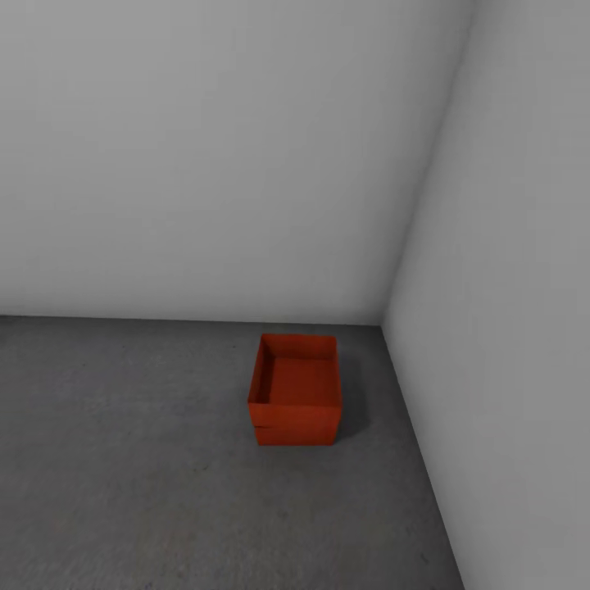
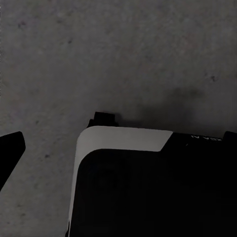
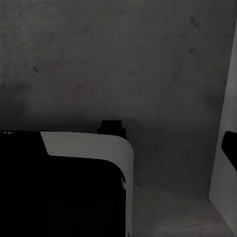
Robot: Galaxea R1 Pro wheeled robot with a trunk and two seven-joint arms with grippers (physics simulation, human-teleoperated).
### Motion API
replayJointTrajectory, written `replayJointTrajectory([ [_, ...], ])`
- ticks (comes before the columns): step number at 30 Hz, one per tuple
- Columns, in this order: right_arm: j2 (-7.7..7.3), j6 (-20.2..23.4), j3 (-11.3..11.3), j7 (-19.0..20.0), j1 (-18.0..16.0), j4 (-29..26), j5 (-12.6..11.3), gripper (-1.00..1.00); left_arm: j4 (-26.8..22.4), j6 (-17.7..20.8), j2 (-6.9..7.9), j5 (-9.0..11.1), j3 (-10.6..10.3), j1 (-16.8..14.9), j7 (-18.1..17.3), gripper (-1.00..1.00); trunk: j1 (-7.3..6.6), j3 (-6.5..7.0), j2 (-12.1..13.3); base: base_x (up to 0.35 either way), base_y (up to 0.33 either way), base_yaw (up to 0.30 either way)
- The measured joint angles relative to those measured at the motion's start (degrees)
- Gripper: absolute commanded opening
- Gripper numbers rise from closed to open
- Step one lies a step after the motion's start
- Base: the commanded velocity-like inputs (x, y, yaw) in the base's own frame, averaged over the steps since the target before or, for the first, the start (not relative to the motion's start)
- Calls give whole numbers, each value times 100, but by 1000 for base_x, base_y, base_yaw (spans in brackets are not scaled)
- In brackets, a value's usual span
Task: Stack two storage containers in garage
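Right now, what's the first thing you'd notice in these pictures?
The two bright orange-red storage containers jump out: they sit stacked, the top one open and empty, on the dark grey floor, near the corner where two plain pale walls meet. Everything around them is grey and bare, so their color really pops.

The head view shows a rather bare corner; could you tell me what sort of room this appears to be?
Probably a garage or similar utility room: a rough dark grey concrete floor, plain pale grey walls meeting in a corner, and nothing but two stacked orange-red storage containers standing near it.
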Motion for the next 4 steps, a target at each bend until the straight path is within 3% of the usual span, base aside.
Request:
replayJointTrajectory([
  [4,0,0,0,0,0,0,0,100,2,0,-5,0,0,0,0,100,0,0,0,0,0,0],
])
